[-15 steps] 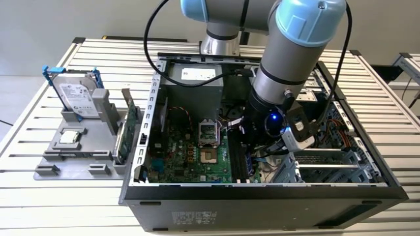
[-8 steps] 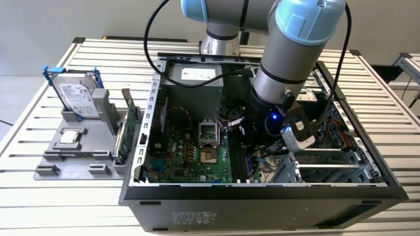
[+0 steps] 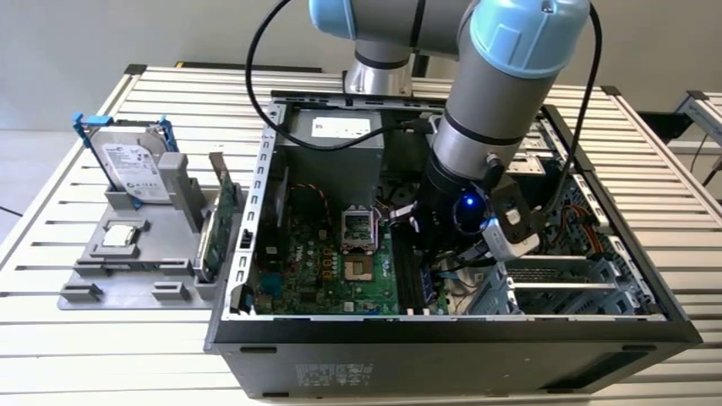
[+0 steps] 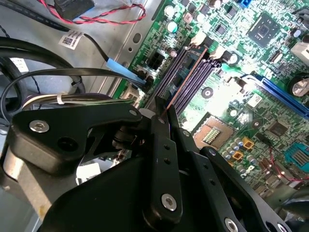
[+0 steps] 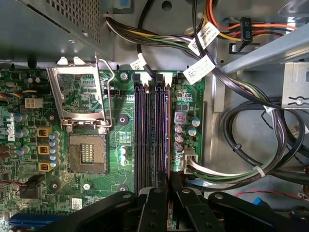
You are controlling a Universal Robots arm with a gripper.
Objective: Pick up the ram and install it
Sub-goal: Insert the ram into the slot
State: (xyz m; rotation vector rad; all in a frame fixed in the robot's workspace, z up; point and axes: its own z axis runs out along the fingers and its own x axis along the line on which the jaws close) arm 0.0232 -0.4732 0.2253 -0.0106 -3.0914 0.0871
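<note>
The ram (image 4: 186, 79) is a thin board seen edge-on, held between my two black fingers. My gripper (image 4: 171, 124) is shut on it, low inside the open computer case. In the first wrist view the ram (image 5: 167, 137) lines up along the outermost of the dark memory slots (image 5: 149, 135), on the side nearest the cable bundle. I cannot tell whether it is seated or just above the slot. In the exterior view my gripper (image 3: 434, 262) reaches down over the motherboard (image 3: 327, 271), to the exterior view's right of the processor socket (image 3: 358, 228).
Thick cable bundles (image 5: 246, 145) and a white connector (image 5: 189, 162) lie close beside the slots. The socket's metal frame (image 5: 82, 96) stands open. Outside the case (image 3: 451, 338), a grey fixture (image 3: 135, 262) holds a hard drive in a blue frame (image 3: 134, 161) and a green card (image 3: 222, 216).
</note>
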